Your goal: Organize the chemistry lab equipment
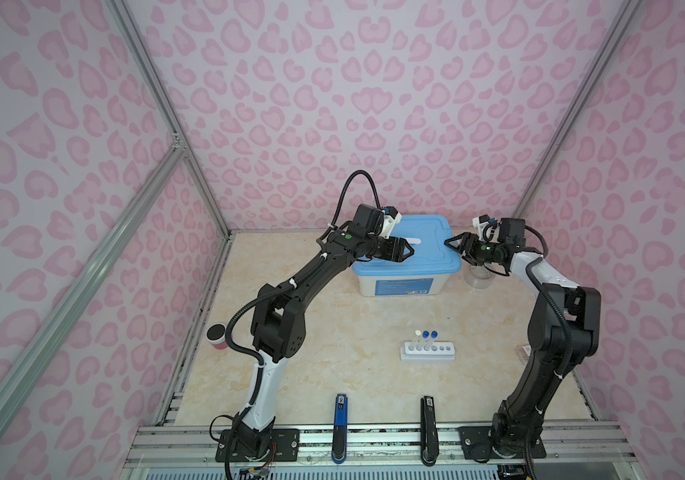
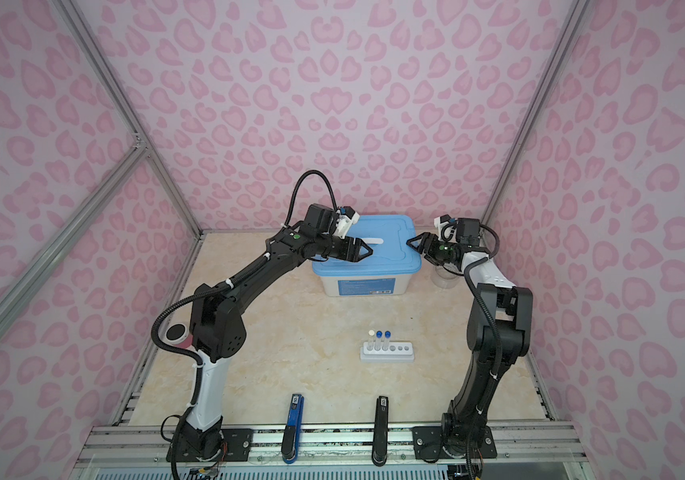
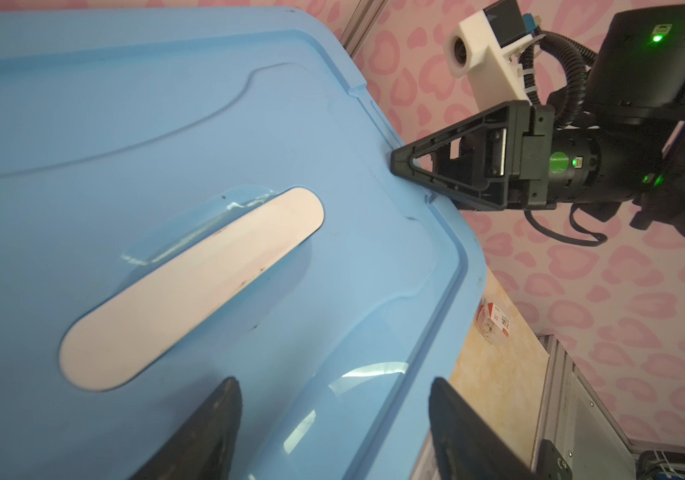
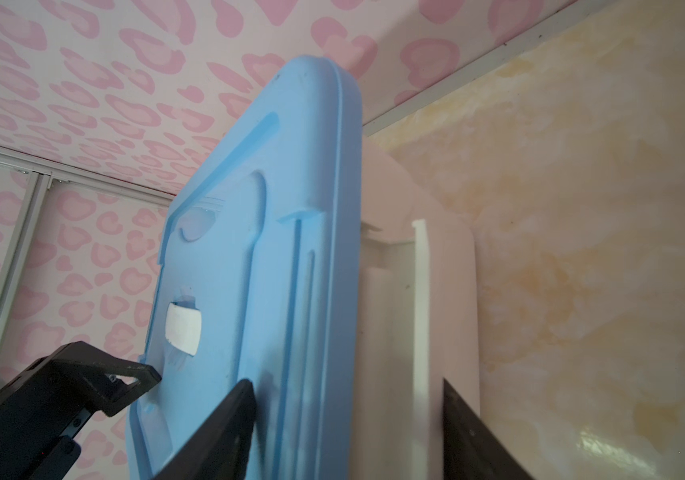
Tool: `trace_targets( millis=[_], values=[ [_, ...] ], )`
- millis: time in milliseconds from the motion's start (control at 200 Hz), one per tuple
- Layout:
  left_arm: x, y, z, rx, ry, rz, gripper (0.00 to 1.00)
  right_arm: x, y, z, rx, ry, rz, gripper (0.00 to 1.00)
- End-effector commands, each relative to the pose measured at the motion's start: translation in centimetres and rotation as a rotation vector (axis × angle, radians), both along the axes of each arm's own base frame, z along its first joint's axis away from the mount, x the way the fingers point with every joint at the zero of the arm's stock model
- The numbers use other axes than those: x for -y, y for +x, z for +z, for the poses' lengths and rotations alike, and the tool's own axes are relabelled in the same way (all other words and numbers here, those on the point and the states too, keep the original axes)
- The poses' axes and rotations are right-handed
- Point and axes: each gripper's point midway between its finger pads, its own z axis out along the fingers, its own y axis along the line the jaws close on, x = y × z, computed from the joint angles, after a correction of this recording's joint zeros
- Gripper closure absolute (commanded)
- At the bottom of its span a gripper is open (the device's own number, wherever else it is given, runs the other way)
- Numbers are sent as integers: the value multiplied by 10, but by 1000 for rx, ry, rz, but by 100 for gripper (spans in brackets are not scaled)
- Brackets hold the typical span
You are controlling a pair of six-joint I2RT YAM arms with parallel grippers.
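Rack (image 1: 428, 353) with three capped tubes (image 1: 426, 337) upright in it stands nearest you, right of centre on the tabletop (image 1: 311, 332). At the far edge sits a white box (image 1: 394, 284) under a blue lid (image 1: 428, 257). Your left tool (image 1: 410, 250) hovers over the lid, wide open and empty. Your right tool (image 1: 449, 242) has its jaws apart on either side of the lid's right rim.

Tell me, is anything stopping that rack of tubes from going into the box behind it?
Yes. The blue lid sits shut on the box, covering its opening. The left gripper is over its middle and the right gripper is at its right end. Nothing else lies between rack and box.
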Motion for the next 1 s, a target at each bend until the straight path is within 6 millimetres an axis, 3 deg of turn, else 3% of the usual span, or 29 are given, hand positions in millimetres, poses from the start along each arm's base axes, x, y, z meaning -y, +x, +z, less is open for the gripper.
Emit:
trace_targets(
  millis=[0, 55, 80, 210, 995],
  values=[
    [3, 1, -5, -5, -4, -10, 26, 1, -3, -5, -17, -21, -3, 37],
    [3, 1, -5, -2, -5, -11, 26, 1, -4, -5, -22, -28, -4, 37],
    [3, 1, -5, -3, -5, -12, 26, 2, 1, 8, 8, -33, -5, 38],
    [3, 0, -5, -5, -8, -14, 26, 2, 1, 10, 5, -50, -2, 40],
    [3, -2, -8, -12, -6, -22, 26, -3, -6, 4, -48, -205, 21, 46]
  ],
)
